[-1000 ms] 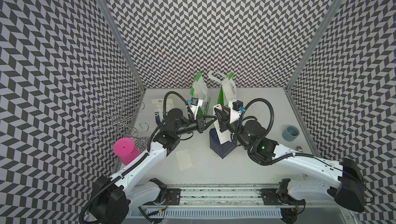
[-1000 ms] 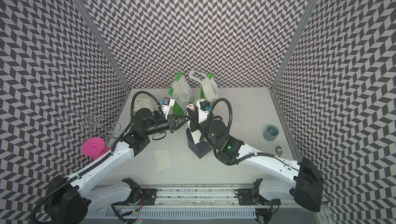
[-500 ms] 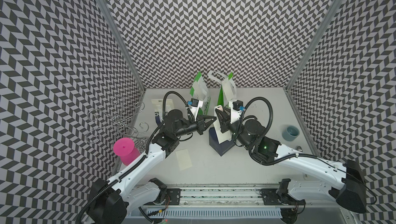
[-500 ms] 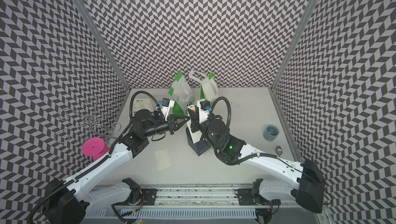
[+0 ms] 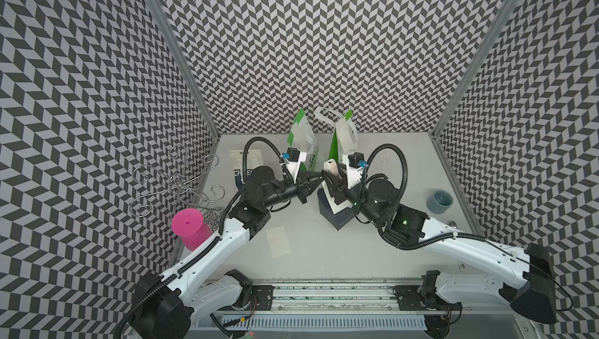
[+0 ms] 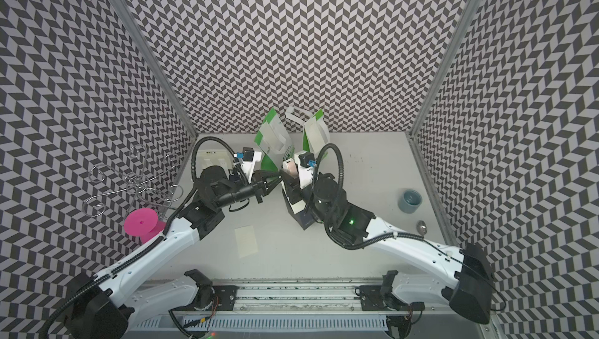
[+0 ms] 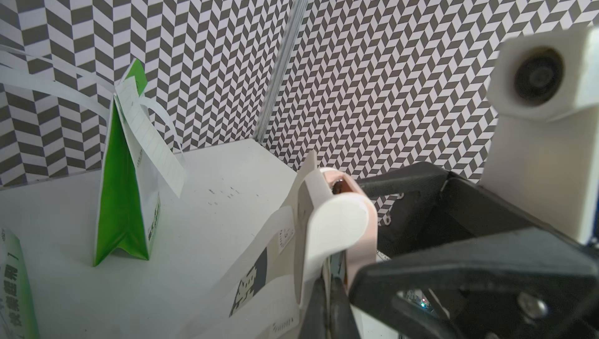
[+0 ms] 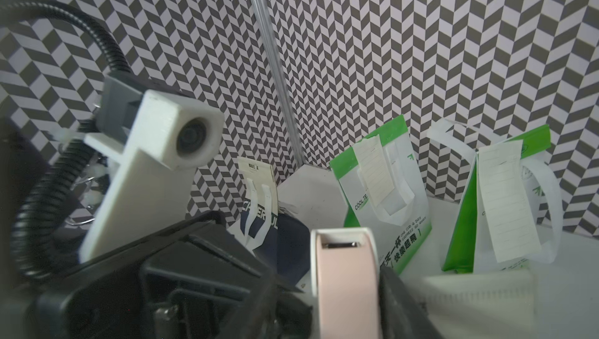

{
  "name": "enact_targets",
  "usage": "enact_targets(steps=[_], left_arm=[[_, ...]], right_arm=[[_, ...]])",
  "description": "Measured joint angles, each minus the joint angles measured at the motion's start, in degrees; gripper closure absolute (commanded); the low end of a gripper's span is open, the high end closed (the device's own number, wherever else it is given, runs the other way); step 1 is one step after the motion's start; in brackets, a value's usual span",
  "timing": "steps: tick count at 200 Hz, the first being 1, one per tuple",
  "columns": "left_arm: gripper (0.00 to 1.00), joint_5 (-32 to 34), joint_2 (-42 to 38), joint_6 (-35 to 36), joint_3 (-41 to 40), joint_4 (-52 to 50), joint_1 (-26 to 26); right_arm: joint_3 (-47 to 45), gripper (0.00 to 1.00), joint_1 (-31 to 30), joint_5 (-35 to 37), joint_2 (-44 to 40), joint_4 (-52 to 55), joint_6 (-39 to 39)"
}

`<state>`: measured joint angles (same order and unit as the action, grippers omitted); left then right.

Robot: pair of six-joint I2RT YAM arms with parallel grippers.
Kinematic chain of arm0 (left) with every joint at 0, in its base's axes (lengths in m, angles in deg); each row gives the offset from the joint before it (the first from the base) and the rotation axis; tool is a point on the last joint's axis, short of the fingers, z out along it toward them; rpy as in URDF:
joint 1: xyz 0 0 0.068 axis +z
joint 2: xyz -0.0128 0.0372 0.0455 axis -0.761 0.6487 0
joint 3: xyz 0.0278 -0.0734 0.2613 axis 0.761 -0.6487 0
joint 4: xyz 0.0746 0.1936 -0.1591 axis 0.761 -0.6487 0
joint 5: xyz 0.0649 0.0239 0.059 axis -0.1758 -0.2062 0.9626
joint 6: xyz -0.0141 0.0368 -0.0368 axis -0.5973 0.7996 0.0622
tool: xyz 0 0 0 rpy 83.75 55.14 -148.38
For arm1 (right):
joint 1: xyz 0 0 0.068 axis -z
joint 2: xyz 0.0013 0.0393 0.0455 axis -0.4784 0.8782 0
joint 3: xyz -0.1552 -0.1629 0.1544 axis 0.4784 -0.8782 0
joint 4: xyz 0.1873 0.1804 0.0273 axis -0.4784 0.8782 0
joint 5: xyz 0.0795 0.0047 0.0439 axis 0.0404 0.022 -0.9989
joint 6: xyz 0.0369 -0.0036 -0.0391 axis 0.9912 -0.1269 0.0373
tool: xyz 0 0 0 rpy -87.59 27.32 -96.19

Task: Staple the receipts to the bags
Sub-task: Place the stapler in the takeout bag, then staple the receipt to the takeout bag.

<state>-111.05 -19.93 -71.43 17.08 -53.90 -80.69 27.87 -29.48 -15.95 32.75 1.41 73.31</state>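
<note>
Arms stretch inward, wrists level, meeting above the navy bag (image 5: 338, 220) at mid-table. We see the left gripper (image 5: 320, 175) pinched tight on its receipt (image 5: 334, 203); the right gripper (image 5: 332, 179) clasps the stapler (image 8: 346, 272).

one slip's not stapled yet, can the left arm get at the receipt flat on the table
Probably, once freed: the receipt lies uncovered beside its forearm, but the left gripper has its fingers shut on the navy bag.

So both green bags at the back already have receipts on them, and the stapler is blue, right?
No, the stapler is pink, not blue; the right wrist view shows it. Both green bags at the back do have receipts on them.
</note>
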Motion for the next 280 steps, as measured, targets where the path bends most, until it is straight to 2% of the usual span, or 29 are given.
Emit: enact_targets(steps=[27, 70, 134, 187, 243, 280], left_arm=[[1.0, -2.3, 0.5, 4.6, 0.9, -1.0, 0.2], [1.0, -9.8, 2.6, 14.6, 5.1, -7.0, 0.9], [1.0, -21.2, 3.8, 27.5, 10.4, -20.6, 0.9], [1.0, -26.6, 3.7, 34.9, 14.7, -30.8, 0.8], [1.0, -30.7, 3.7, 37.7, 14.8, -34.1, 0.4], [1.0, -31.3, 3.4, 38.7, 14.8, -35.2, -1.6]], right_arm=[[0.0, 0.34, 0.0, -1.0, -3.9, 4.5, 0.4], [0.4, 0.27, 0.6, -4.5, -11.2, 10.4, 0.2], [8.0, 0.18, 3.0, -18.7, -12.7, 23.8, -6.1], [12.0, 0.18, 3.1, -29.0, -12.5, 33.4, -12.7], [12.2, 0.18, 3.1, -31.6, -10.1, 39.1, -16.8], [14.4, 0.22, 3.1, -34.9, -6.3, 41.9, -20.0]])
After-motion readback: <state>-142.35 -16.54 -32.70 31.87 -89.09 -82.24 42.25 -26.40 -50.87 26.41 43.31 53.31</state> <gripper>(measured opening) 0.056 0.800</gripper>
